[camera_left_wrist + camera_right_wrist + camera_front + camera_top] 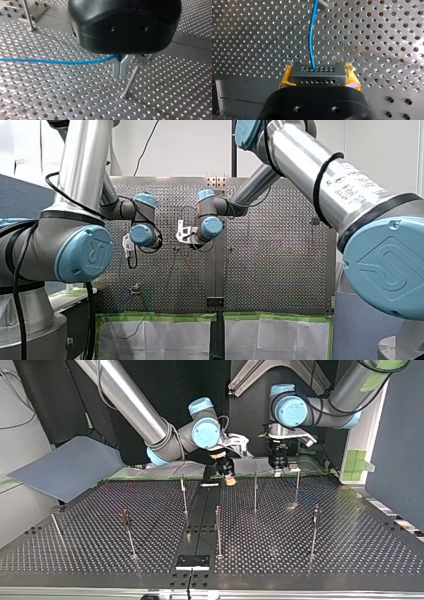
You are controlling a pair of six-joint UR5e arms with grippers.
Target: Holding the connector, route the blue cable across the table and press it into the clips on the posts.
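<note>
Silver arms [295,155], blue joint caps [85,254], blk cables [20,285]; right jaws' pads [284,78] yellow.

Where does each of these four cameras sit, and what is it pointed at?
Front: behind and above the shoulders, looking over the table; both arms show.
Top: across the table, facing both arms.
Left wrist: on my left arm, looking along my left fingers at the blue cable.
Right wrist: on my right arm; my right fingers grip the connector.
Shared: both wrist views show the blue cable.
</note>
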